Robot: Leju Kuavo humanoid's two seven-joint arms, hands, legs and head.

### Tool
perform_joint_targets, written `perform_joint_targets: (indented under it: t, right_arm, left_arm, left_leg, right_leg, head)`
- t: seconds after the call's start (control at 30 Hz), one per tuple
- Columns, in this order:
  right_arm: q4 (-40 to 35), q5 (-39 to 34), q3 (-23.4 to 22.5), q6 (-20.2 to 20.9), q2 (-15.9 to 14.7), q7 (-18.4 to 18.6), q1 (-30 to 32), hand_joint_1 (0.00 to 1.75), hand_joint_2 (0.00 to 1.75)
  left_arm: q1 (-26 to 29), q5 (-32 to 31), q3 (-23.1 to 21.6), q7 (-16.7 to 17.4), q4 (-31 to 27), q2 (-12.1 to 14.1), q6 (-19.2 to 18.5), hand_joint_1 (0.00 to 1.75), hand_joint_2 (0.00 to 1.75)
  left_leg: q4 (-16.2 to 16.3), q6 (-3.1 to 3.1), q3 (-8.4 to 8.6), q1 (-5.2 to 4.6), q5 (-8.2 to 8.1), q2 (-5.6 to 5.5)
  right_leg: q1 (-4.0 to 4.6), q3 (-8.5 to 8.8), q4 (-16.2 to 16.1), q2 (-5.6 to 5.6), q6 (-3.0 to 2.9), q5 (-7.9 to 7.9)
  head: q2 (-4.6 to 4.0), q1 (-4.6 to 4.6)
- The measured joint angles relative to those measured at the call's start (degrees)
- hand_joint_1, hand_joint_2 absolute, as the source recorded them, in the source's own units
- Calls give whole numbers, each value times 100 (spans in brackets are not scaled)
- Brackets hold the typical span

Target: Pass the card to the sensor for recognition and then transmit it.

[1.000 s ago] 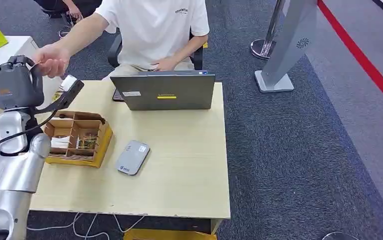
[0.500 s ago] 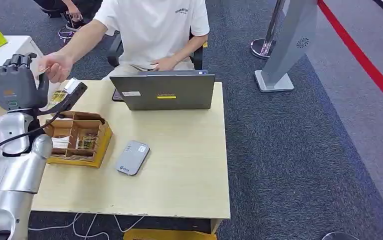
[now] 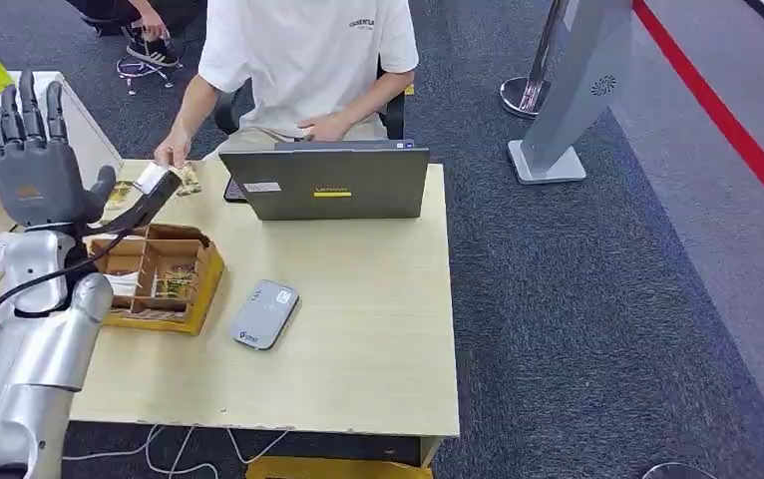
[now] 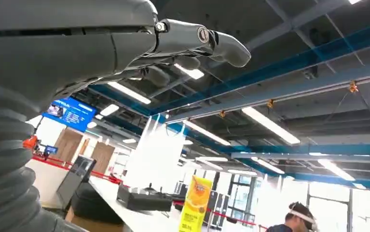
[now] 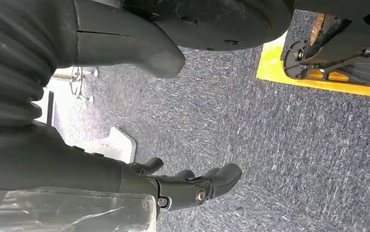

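Left hand (image 3: pixel 37 165) now spreading wide, holding nothing; the person's hand (image 3: pixel 172 152), at its two o'clock, is setting the card (image 3: pixel 188 179) on the desk (image 3: pixel 378 299). Handover looking complete. Right hand (image 5: pixel 192 186) hanging loosely open.

The laptop (image 3: pixel 326 182) hides the person's (image 3: pixel 303 50) lap; the card (image 3: pixel 188 178) is too small to read.

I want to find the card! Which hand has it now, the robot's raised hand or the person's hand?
The person's hand at the table's back edge holds the card. The robot's raised left hand is empty, fingers spread.
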Motion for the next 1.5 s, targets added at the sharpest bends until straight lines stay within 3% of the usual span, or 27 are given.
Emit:
perform_joint_targets:
  t: [0.13,0.3,0.43,0.6,0.8,0.97,1.27,1.5]
  right_arm:
    - [0,-158,-66,-55,0,28,-1,0,175]
    - [2,-457,-311,-254,37,68,8,0,175]
    - [2,-586,-487,-326,55,72,22,0,175]
    - [2,-604,-590,-317,55,72,15,0,175]
    - [2,-601,-645,-317,55,72,12,0,175]
    - [2,-520,-658,-273,53,35,13,0,175]
    - [0,-339,-645,-116,33,68,12,0,175]
    - [0,-289,-627,-109,20,70,11,0,175]
  left_arm:
    - [709,-64,-37,-20,-723,-184,-482,0,175]
    - [2306,-289,-429,170,-2406,-265,-954,0,175]
    - [3680,-306,-684,210,-3621,-18,-1096,0,175]
    - [4416,-157,-737,284,-4245,257,-1318,0,175]
    - [4649,-90,-737,284,-4516,419,-1384,0,175]
    - [4629,-35,-704,494,-4476,461,-1706,0,175]
    - [4210,-7,-48,575,-3376,428,-1789,0,175]
    - [3986,-30,277,577,-2918,373,-1789,0,175]
  left_leg:
    - [0,2,0,-5,-5,6]
    - [-1,-1,0,-7,-27,22]
    - [-1,0,1,-4,-36,21]
    - [-3,0,1,-3,-36,13]
    - [-4,0,4,-4,-34,8]
    - [-3,0,6,-4,-33,6]
    - [-3,-1,8,-2,-32,6]
    - [-3,0,8,-4,-33,6]
  right_leg:
    - [-4,-2,-1,6,-1,-3]
    - [-6,-6,-3,22,0,-17]
    - [-4,-9,-3,17,-5,-36]
    - [-3,-6,1,3,-13,-43]
    - [-3,2,3,1,-13,-41]
    - [-3,4,3,0,-13,-40]
    - [-2,4,6,-1,-14,-40]
    - [-3,4,6,-1,-14,-40]
  head:
    - [0,0]
    - [0,0]
    - [0,2]
    - [0,2]
    - [0,2]
    - [0,0]
    - [0,2]
    - [0,2]
